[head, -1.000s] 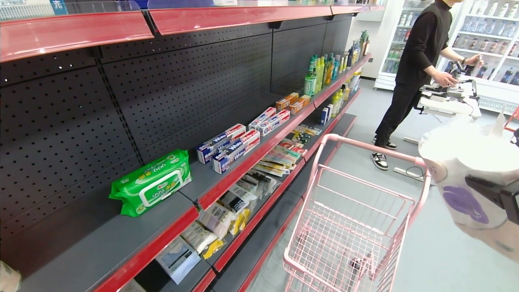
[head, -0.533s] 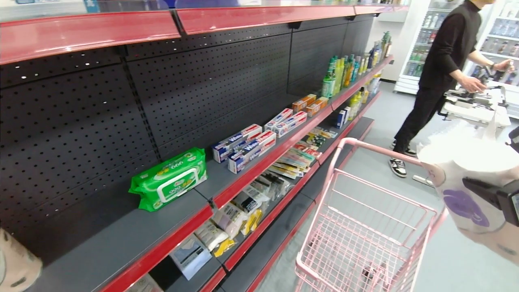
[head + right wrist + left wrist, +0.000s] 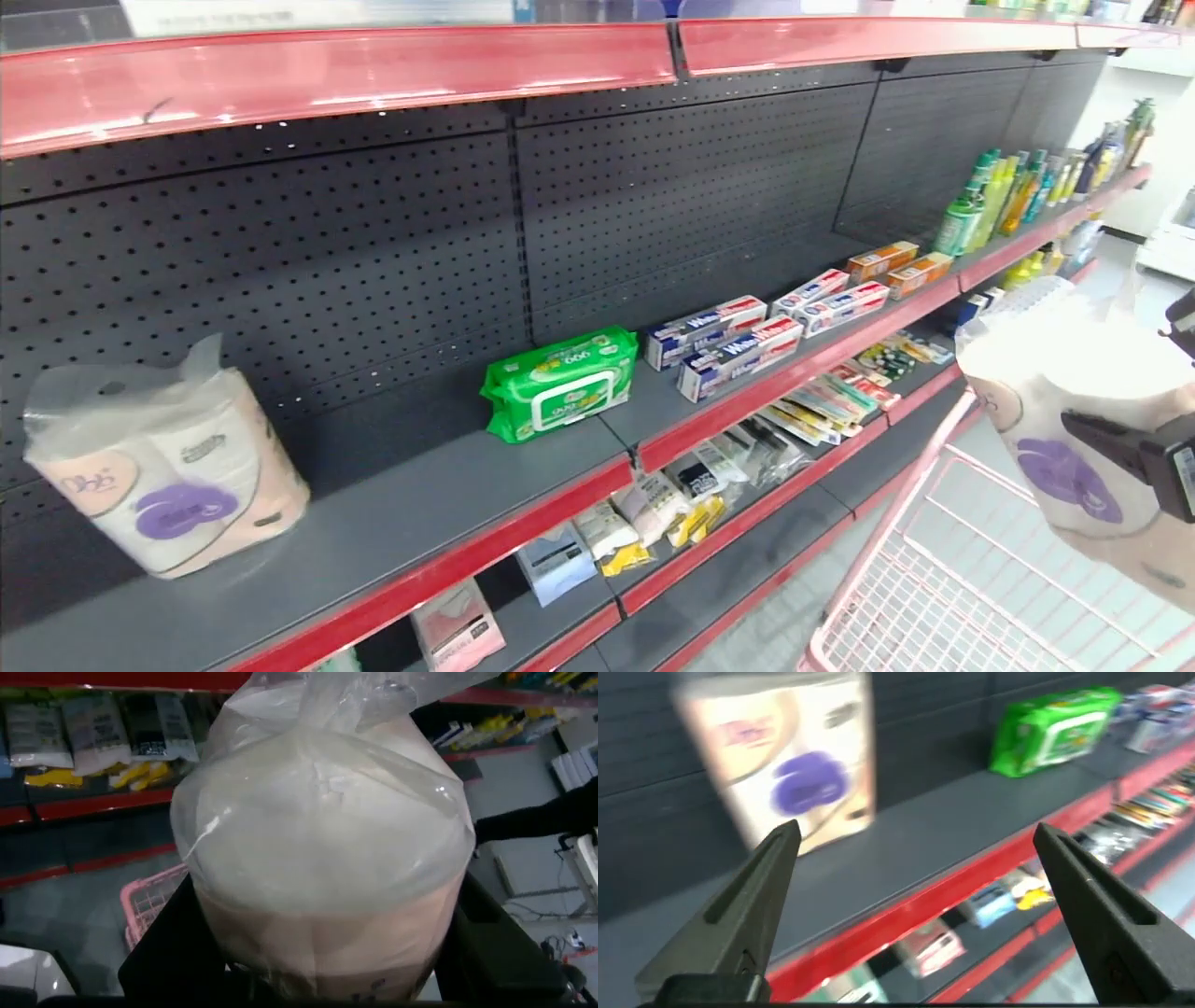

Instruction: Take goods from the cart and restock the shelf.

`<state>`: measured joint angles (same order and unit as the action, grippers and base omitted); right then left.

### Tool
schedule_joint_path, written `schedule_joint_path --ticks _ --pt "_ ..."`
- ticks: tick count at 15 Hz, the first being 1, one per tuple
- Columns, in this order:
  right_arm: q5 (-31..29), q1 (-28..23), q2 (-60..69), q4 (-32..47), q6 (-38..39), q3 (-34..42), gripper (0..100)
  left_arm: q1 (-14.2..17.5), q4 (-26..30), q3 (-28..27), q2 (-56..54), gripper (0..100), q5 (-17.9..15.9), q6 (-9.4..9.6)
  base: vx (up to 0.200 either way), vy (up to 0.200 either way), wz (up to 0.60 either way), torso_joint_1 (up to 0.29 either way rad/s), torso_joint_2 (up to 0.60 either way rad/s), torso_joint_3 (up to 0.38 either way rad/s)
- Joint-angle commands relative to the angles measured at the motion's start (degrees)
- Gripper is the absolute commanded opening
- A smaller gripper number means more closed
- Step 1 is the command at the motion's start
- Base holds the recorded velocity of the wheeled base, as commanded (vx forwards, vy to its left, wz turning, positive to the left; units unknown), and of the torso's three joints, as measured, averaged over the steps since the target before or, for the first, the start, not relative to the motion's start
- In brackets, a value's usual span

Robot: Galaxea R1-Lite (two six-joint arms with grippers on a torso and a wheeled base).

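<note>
Right gripper [image 3: 322, 943], jaws closed on either flank of a plastic-wrapped pack of toilet-paper rolls, white and pale pink with a purple mark [image 3: 1074, 411]. It holds the pack at the right of the scene, above the near rim of the pink wire cart [image 3: 934, 597] and well apart from the shelving. In the right wrist view the loose film at the top of the pack stands up clear of the fingers.

Left gripper [image 3: 915, 835], fingers spread wide and holding nothing. It hangs before the dark grey shelf board with the red front edge [image 3: 392, 532], facing a second, matching pack of toilet-paper rolls [image 3: 168, 476]. That pack stands upright at the far left of the board, close to the perforated back panel.

To its right lies a bare stretch of board, then a green soft pack of wet wipes [image 3: 560, 383], and farther right the blue-and-white toothpaste boxes [image 3: 724, 341].

Step in hand, as judged: one pack is shelved and the other is in carriage from cart to shelf. The next move calls for bringing the held pack leftward and over the red lip. It should be set upright on the bare board between the shelved pack and the wipes, touching neither. The jaws should part only once its base rests flat.
</note>
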<state>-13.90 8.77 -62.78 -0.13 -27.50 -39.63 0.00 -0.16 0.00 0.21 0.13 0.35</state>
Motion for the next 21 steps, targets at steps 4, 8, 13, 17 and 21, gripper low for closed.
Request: schedule_joint_path --ticks 4,8,13,17,21 --pt "0.01 0.11 -0.15 -0.04 -0.01 0.34 0 0.0 -0.02 0.0 -0.03 100 0.04 0.0 0.0 0.0 0.6 0.002 0.0 0.002" --pt "-0.43 0.02 0.2 -0.04 -0.01 0.78 0 0.0 -0.02 0.0 -0.03 100 0.04 0.0 0.0 0.0 0.45 0.003 0.0 0.002" --pt "0.71 -1.91 5.21 -0.83 5.62 5.35 0 0.0 -0.02 0.0 0.23 100 0.04 0.26 0.0 0.0 0.0 0.0 0.0 0.0" --pt "3.79 -2.09 10.57 -5.58 14.32 8.61 0 -0.18 -0.02 -0.09 1.11 100 -0.22 0.35 0.0 0.0 0.0 0.0 0.0 0.0" --pt "3.97 -2.09 15.5 -7.25 15.46 13.35 0 -0.44 -0.9 -21.62 22.91 100 -1.36 -7.12 0.0 0.0 0.0 0.0 0.0 0.0"
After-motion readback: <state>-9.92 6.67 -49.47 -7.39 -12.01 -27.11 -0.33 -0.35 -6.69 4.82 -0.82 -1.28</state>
